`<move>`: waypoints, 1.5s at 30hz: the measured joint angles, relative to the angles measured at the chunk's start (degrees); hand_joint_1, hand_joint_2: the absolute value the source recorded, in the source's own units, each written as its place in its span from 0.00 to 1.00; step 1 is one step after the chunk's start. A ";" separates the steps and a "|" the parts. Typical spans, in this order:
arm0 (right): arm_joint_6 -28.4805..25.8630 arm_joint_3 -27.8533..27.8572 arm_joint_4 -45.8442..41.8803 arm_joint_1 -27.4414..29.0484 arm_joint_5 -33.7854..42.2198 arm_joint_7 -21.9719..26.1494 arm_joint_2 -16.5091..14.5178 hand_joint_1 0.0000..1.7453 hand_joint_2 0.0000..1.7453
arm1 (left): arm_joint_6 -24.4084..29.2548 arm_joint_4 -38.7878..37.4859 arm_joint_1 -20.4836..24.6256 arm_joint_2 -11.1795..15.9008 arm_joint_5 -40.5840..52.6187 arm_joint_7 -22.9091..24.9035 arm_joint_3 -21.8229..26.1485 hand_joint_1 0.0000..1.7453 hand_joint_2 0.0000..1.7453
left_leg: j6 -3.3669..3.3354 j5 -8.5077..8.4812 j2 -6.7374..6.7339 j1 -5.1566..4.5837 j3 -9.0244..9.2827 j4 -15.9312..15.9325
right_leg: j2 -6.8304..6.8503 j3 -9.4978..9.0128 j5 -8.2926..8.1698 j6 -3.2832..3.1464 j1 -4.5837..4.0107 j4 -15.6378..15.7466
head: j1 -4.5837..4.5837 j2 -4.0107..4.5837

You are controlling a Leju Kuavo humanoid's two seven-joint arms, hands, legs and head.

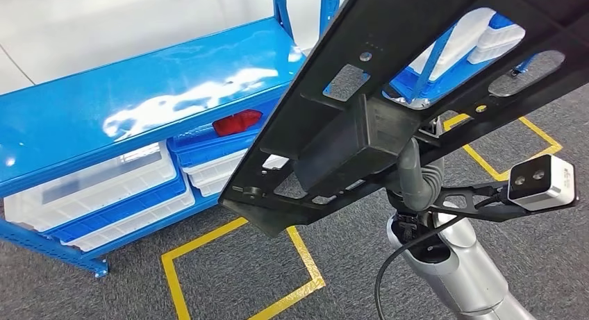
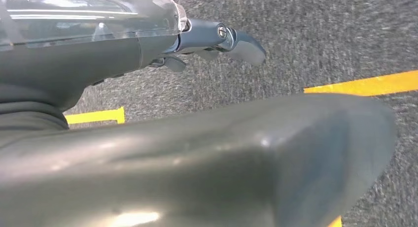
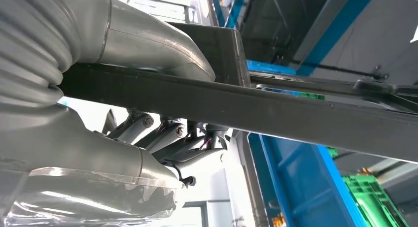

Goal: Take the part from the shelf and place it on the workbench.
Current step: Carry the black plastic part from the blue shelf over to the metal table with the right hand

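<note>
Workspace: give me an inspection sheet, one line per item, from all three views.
Surface: glossy blue shelf top, bare where visible; no workbench seen.
Job's things: long black part with cut-outs, lifted off the shelf and carried tilted in front of the head camera.
Clutter: white bins in blue trays on the lower shelf level; a red piece sits above one of them.
Hands: right hand grips the part, thumb on one face, fingers on the other; left hand hangs over the carpet, holding nothing.
Cables: black cable loops beside the right arm.
Surroundings: grey carpet with yellow tape lines.
</note>
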State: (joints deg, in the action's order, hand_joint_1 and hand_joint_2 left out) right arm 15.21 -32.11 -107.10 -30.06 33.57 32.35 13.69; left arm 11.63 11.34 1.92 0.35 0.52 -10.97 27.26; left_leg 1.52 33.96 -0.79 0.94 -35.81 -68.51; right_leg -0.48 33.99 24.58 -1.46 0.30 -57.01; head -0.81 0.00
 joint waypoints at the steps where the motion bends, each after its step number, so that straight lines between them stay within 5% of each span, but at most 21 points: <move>1: 0.03 -0.10 0.05 0.10 0.13 0.15 0.01 1.00 1.00 | -0.23 0.00 -0.15 0.03 -0.10 -0.07 0.03 0.00 0.00 | 0.06 1.17 0.28 0.01 -1.62 -3.44 | -0.69 0.04 -0.03 -0.04 -0.04 -0.04 | 0.01 0.00; 3: 0.08 -0.31 0.22 0.25 0.36 0.32 0.02 1.00 1.00 | -0.55 0.00 -0.36 0.05 -0.33 -0.22 0.07 0.00 0.00 | 0.07 0.20 0.46 0.05 -2.38 -4.74 | -2.20 0.07 -0.05 -0.04 -0.07 -0.21 | 0.02 0.00; 7: 0.09 -0.50 0.36 0.17 0.67 0.51 0.03 1.00 1.00 | -0.74 0.00 -0.51 0.05 -0.41 -0.49 0.13 0.00 0.00 | -0.36 -6.53 4.86 0.54 3.68 8.89 | -5.21 0.48 0.02 0.73 0.04 -1.03 | 0.01 -0.01; 8: 0.09 -0.52 0.39 0.14 0.71 0.58 0.03 1.00 1.00 | -0.76 0.00 -0.52 0.05 -0.41 -0.53 0.14 0.00 0.00 | -0.49 -6.69 5.88 0.56 4.26 10.25 | -5.90 0.81 -0.09 1.12 0.15 -1.17 | -0.01 -0.01; 10: 0.08 -0.57 0.43 0.14 0.75 0.64 0.08 1.00 1.00 | -0.80 0.00 -0.41 0.04 -0.43 -0.60 0.15 0.00 0.00 | -0.89 -6.69 5.19 0.44 4.37 10.56 | -7.31 1.36 -0.52 1.96 0.37 -1.12 | 0.01 -0.01; 13: 0.07 -0.56 0.44 0.04 0.77 0.67 0.33 1.00 1.00 | -0.82 0.00 -0.35 -0.04 -0.47 -0.65 0.17 0.00 0.00 | -2.09 -7.29 2.67 0.56 4.57 11.34 | -4.66 3.11 1.41 2.82 0.22 -4.21 | -0.38 0.00; 15: 0.07 -0.59 0.45 0.01 0.78 0.67 0.41 1.00 1.00 | -0.83 0.00 -0.47 -0.05 -0.49 -0.69 0.18 0.00 0.00 | -2.50 -7.37 1.02 0.32 4.55 11.47 | -1.07 6.56 5.14 3.14 0.26 -11.56 | -0.77 0.00; 17: -0.04 -0.63 0.50 0.16 0.90 0.69 0.45 1.00 1.00 | -0.96 0.00 -0.59 -0.05 -0.45 -0.69 0.18 0.00 0.00 | -2.57 -7.30 -0.65 0.10 4.50 11.42 | 0.01 9.34 7.06 3.36 0.49 -17.60 | -0.80 0.00; 19: -0.58 -0.65 0.49 0.24 1.15 0.95 0.73 1.00 1.00 | -1.47 0.00 -0.55 0.02 -0.20 -0.62 0.18 0.00 0.00 | -2.49 -7.19 -2.15 0.03 4.57 11.38 | 0.52 7.76 4.99 3.33 0.58 -15.11 | -0.82 0.00; 21: -1.68 -0.65 0.15 0.45 1.39 1.48 1.28 1.00 1.00 | -2.08 0.00 -0.52 0.27 0.36 -0.38 0.18 0.00 0.00 | -2.20 -6.95 -3.30 -0.13 4.83 11.36 | 2.76 2.99 1.74 2.84 0.23 -6.57 | -0.82 0.00; 23: -2.98 -0.65 -0.52 1.11 1.58 2.06 1.93 1.00 1.00 | -2.55 0.00 -0.64 0.77 1.16 -0.06 0.16 0.00 0.00 | -1.68 -6.69 -4.22 -0.39 5.07 11.35 | 4.60 0.37 0.59 2.05 -0.35 -1.47 | -0.77 0.00; 26: -4.51 -0.63 -1.37 2.99 1.28 3.52 3.25 1.00 1.00 | -2.67 0.00 -0.84 1.87 2.00 0.15 0.14 0.00 0.00 | -0.74 -6.26 -5.33 -0.37 5.37 11.36 | 3.35 0.38 0.47 1.09 -0.60 -0.72 | -0.72 0.00; 28: -4.52 -0.54 -1.54 4.56 0.10 5.15 3.95 1.00 1.00 | -2.57 0.00 -1.11 2.49 2.05 0.15 0.16 0.00 0.00 | -0.26 -4.34 -3.31 -0.12 4.57 9.07 | 2.15 0.26 0.17 0.34 -0.29 -0.29 | -0.64 0.00; 31: -1.85 0.27 -1.40 8.11 -3.35 7.03 4.02 1.00 1.00 | -2.53 0.00 -1.93 3.07 1.81 -0.02 0.40 0.00 0.00 | 0.03 1.18 0.14 -0.02 -0.33 -1.85 | 0.25 0.21 0.04 -0.24 -0.22 -0.14 | -0.34 0.00; 33: -0.10 1.21 -1.33 10.57 -5.82 7.36 3.70 1.00 1.00 | -2.51 0.00 -2.44 3.25 1.67 -0.24 0.74 0.00 0.00 | 0.02 1.41 0.45 -0.03 -2.36 -5.58 | -1.40 0.16 0.06 -0.29 -0.29 -0.23 | -0.29 0.00; 35: 0.60 2.13 -1.28 12.11 -7.27 7.42 3.35 1.00 1.00 | -2.51 0.00 -2.67 3.33 1.55 -0.39 1.11 0.00 0.00 | -0.24 -2.63 1.10 0.00 -0.39 -0.41 | -3.12 0.03 0.12 -0.20 -0.27 -0.39 | -0.24 0.00; 37: 0.93 3.04 -1.23 12.91 -8.32 7.46 2.90 1.00 1.00 | -2.51 0.00 -2.67 3.39 1.44 -0.43 1.49 0.00 0.00 | -0.63 -6.12 3.74 0.17 2.86 7.38 | -4.62 0.16 0.21 0.13 -0.27 -0.75 | -0.25 0.00; 39: 1.34 3.79 -1.09 13.23 -9.32 7.46 2.22 1.00 1.00 | -2.45 0.00 -2.50 3.33 1.22 -0.33 1.86 0.00 0.00 | -0.96 -6.78 5.35 0.14 4.06 10.55 | -5.99 0.68 0.08 0.81 -0.10 -1.02 | -0.25 0.00; 41: 1.66 4.19 -0.97 13.25 -9.72 7.45 1.52 1.00 1.00 | -2.49 0.00 -2.03 3.04 0.83 -0.31 2.30 0.00 0.00 | -1.46 -6.95 4.22 0.01 4.19 10.88 | -7.05 1.10 -0.14 1.60 0.18 -1.06 | -0.23 0.00; 43: 1.34 4.30 -0.96 12.89 -9.95 7.38 1.02 1.00 1.00 | -2.73 0.00 -1.64 2.63 0.57 -0.63 2.77 0.00 0.00 | -2.23 -7.31 2.75 0.05 4.47 11.31 | -4.88 2.03 1.06 2.18 0.08 -2.85 | -0.42 0.00; 45: 0.14 4.13 -1.04 12.42 -10.19 7.33 0.63 1.00 1.00 | -3.09 0.00 -1.54 2.33 0.61 -1.03 3.11 0.00 0.00 | -2.72 -7.44 1.23 -0.11 4.58 11.51 | -1.27 4.96 4.56 2.69 0.04 -9.17 | -0.69 0.00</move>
State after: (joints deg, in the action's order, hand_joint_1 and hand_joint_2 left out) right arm 15.35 -27.99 -108.14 -17.65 23.38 39.68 14.32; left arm 8.54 11.34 0.38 2.68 1.14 -12.00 30.36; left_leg -1.20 26.52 0.43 0.83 -31.23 -57.00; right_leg -1.76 38.96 29.14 1.23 0.34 -66.18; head -1.50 0.00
